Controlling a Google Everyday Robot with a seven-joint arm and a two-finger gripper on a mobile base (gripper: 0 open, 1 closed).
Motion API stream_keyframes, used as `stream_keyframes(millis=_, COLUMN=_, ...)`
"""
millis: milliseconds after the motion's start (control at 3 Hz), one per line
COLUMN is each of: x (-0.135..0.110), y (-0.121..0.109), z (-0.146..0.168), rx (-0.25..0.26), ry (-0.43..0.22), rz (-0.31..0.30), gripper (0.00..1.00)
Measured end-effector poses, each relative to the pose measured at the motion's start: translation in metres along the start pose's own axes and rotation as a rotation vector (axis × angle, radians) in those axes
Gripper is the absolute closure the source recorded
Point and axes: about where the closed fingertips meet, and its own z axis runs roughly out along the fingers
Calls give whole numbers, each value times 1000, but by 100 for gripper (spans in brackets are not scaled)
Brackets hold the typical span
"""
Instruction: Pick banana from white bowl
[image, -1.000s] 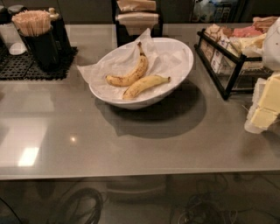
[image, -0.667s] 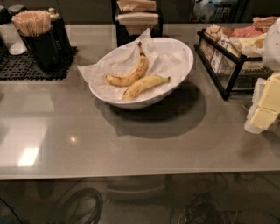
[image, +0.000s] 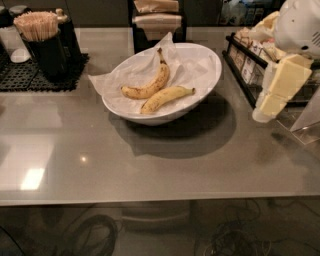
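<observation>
The white bowl (image: 161, 118), wide and shallow with a crumpled white paper lining, stands on the grey counter left of my arm. Two bananas lie in it side by side. The banana (image: 167, 97) is the smaller, cleaner yellow one on the near side, its short stem pointing right. A longer brown-speckled banana (image: 150, 83) with a dark stem lies behind it. My gripper (image: 272, 95), cream-coloured, hangs at the right, above the counter and to the right of the bowl, apart from it and empty.
A black wire rack (image: 245, 65) of packets stands at the back right, behind my gripper. A black cup of wooden stirrers (image: 42, 42) sits on a black mat at the back left. A napkin holder (image: 157, 17) stands behind the bowl. The counter's front edge runs along the bottom.
My gripper has moved left and up, closer to the bowl's right rim. The bowl and both bananas have not moved.
</observation>
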Motion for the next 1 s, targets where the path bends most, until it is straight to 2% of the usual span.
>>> stream_keyframes(millis=333, x=-66, y=-37, z=10, rx=-44, ry=-174, rz=-110, gripper=0)
stream_keyframes(millis=667, x=-117, y=-51, z=21, rx=-97, ry=-262, rz=-186, gripper=0)
stream_keyframes(millis=1000, x=-118, y=-54, z=17, rx=-78, ry=-272, rz=-166, gripper=0)
